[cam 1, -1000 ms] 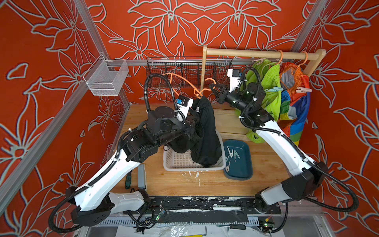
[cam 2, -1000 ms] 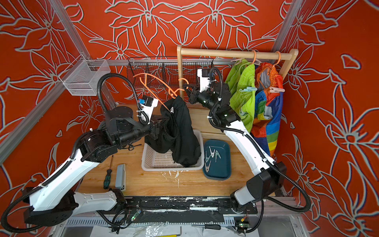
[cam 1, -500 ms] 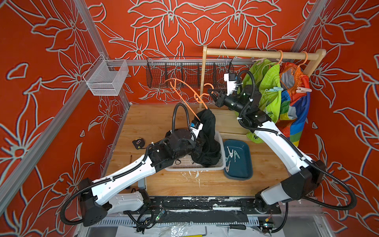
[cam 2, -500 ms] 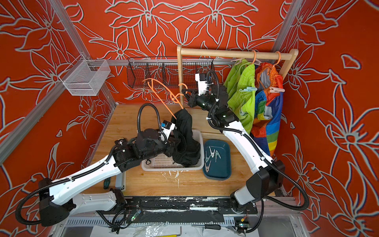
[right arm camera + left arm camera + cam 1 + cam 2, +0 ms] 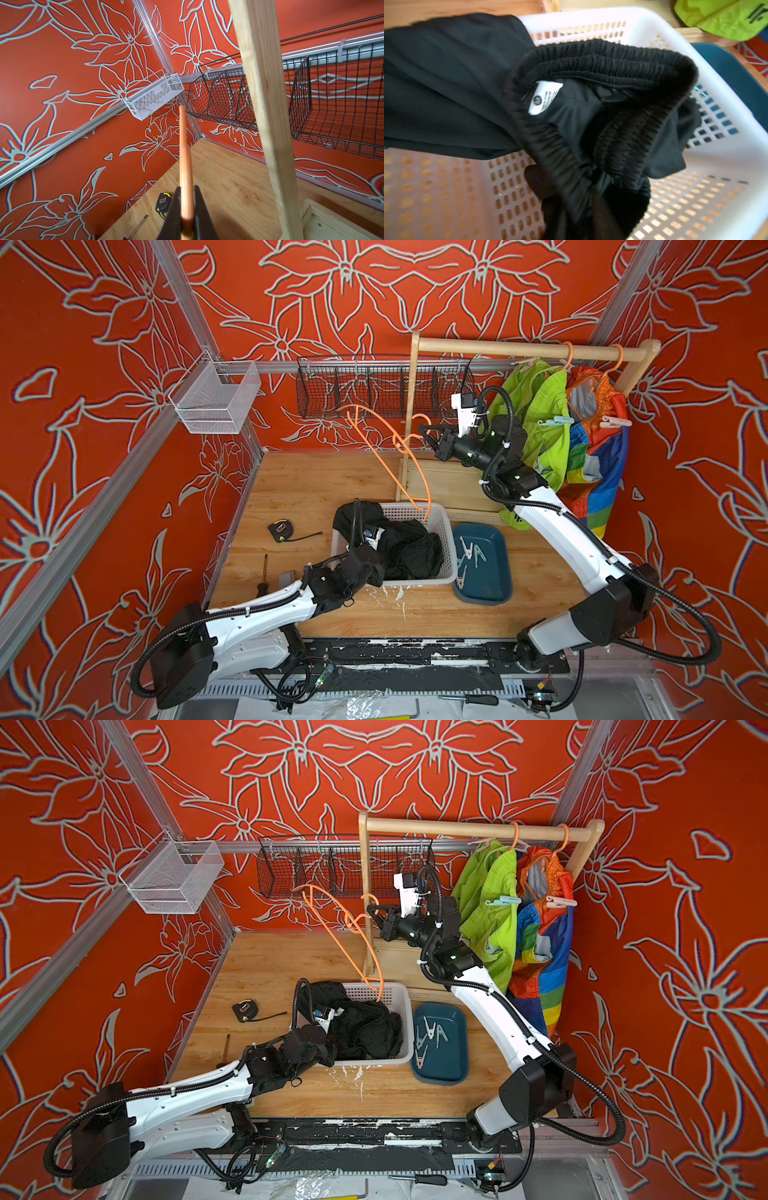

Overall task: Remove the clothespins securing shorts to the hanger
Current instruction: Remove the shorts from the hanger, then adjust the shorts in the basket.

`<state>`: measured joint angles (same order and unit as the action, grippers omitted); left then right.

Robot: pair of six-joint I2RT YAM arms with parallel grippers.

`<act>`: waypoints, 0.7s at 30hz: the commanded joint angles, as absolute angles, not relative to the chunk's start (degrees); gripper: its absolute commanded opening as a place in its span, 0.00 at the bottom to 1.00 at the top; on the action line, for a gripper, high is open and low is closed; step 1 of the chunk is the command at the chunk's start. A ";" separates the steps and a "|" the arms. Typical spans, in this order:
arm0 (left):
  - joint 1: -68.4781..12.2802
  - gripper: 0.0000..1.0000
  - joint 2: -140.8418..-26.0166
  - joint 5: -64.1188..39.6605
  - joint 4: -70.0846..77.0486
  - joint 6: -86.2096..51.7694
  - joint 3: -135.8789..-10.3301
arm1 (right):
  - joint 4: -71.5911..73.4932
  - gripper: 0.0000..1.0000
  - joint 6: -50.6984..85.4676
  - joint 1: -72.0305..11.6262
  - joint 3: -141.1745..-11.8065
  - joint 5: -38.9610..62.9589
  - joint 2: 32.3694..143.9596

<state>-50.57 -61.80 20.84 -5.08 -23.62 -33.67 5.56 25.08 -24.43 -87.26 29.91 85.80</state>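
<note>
The black shorts (image 5: 411, 549) (image 5: 467, 83) lie heaped in the white basket (image 5: 415, 510), one leg over its rim. My left gripper (image 5: 575, 193) is low in the basket with the blurred waistband between its dark fingers; I cannot tell whether they grip it. The right gripper (image 5: 428, 437) (image 5: 186, 199) is shut on the bare orange hanger (image 5: 184, 145), held in the air near the rack post. Lime green shorts (image 5: 544, 418) carry a mint clothespin (image 5: 555, 421). Rainbow shorts (image 5: 594, 464) carry a pink clothespin (image 5: 615, 421). Both pairs hang on the wooden rail (image 5: 519, 349).
A teal tray (image 5: 486, 589) to the right of the basket holds several loose clothespins. A tape measure (image 5: 279, 529) and a screwdriver (image 5: 262, 576) lie on the left of the wooden floor. A black wire basket (image 5: 382, 385) hangs on the back rail and a white mesh basket (image 5: 214, 402) on the left wall.
The left arm has come down and carried the black shorts from hanging upright into the basket. The right gripper has shifted slightly with the hanger.
</note>
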 commanded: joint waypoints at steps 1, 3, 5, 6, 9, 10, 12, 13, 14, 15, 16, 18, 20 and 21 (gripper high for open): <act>-50.03 0.97 -59.62 27.17 -6.11 -22.63 -37.30 | 6.33 0.00 24.97 -24.52 -87.37 31.36 82.64; -47.42 0.97 -58.89 25.04 -8.49 -22.05 -39.75 | 5.38 0.00 24.32 -24.69 -86.48 31.80 81.94; -42.90 0.97 -58.71 19.50 -12.43 -22.48 -43.33 | 3.69 0.00 22.94 -24.78 -85.67 31.73 81.10; -41.58 0.97 -58.59 18.44 -14.07 -22.55 -44.81 | 2.72 0.00 22.13 -24.77 -85.47 31.64 80.72; -39.76 0.97 -57.09 19.66 -17.52 -19.22 -49.17 | -2.29 0.00 19.01 -24.78 -85.40 31.42 79.53; -39.09 0.97 -57.04 20.55 -18.55 -17.74 -51.02 | -4.11 0.00 18.05 -24.80 -85.43 31.34 79.05; -36.25 0.97 -57.04 20.83 -20.76 -14.94 -54.91 | -6.97 0.00 16.61 -24.79 -85.22 31.31 78.08; -33.95 0.97 -57.59 20.76 -22.21 -14.02 -57.02 | -7.73 0.00 16.28 -24.78 -84.78 31.29 77.48; -31.46 0.97 -58.75 19.97 -23.43 -13.71 -58.62 | -7.97 0.00 16.26 -24.77 -84.23 31.33 76.93; -28.18 0.97 -60.69 18.33 -25.79 -14.02 -60.25 | -8.08 0.00 16.26 -24.79 -83.59 31.45 76.18; -24.97 0.97 -62.70 16.83 -27.79 -14.58 -61.91 | -8.25 0.00 16.35 -24.79 -83.16 31.47 75.68; -20.48 0.97 -66.13 14.90 -29.71 -14.95 -63.00 | -8.56 0.00 16.44 -24.78 -82.06 31.55 74.58; -17.84 0.97 -69.24 13.59 -30.70 -14.51 -63.28 | -8.69 0.00 16.52 -24.79 -81.07 31.49 73.53; -16.98 0.97 -70.95 12.94 -31.23 -14.52 -63.53 | -9.07 0.00 16.48 -24.79 -80.85 31.50 73.10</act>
